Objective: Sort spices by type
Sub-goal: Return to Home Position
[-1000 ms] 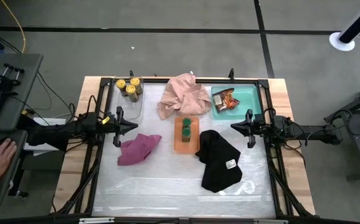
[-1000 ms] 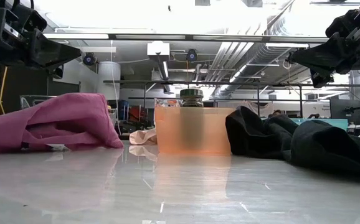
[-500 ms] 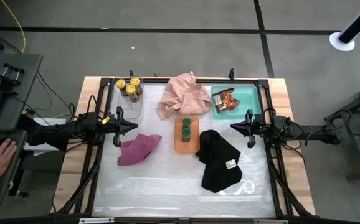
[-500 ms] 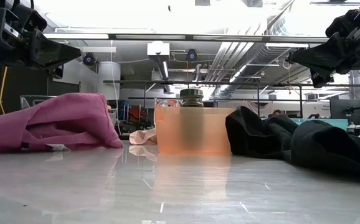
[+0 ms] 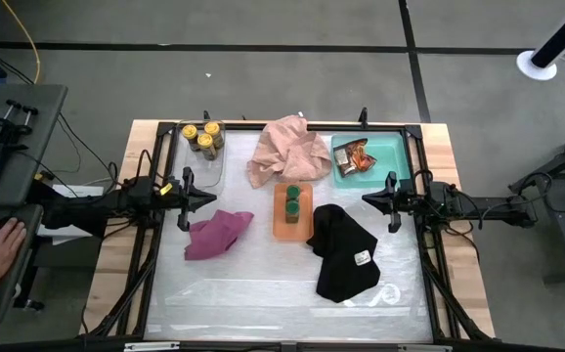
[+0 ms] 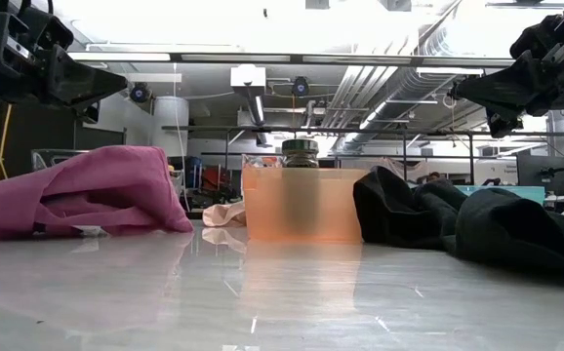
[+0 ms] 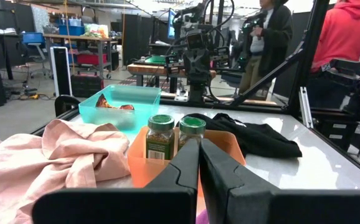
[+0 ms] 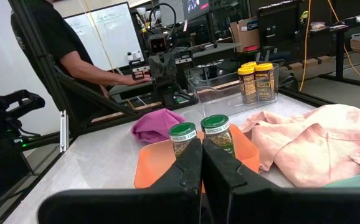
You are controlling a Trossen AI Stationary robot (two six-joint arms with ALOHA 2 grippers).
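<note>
Two green-lidded jars [image 5: 292, 198] stand in the orange tray [image 5: 292, 227]. Yellow-lidded jars [image 5: 202, 138] are seen left of and behind it, packets [image 5: 354, 156] right of and behind it. The left gripper [image 5: 211, 198] and right gripper [image 5: 366, 199] are held either side of it, well apart, fingers pressed together on nothing. The jars are judged light, rigid and smooth, best gripped below the lid. The packets are judged limp, best pinched at an edge.

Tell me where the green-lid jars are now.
High view: the green-lid jars stand in the orange tray at the table's centre, between the magenta cloth and the black cloth.
</note>
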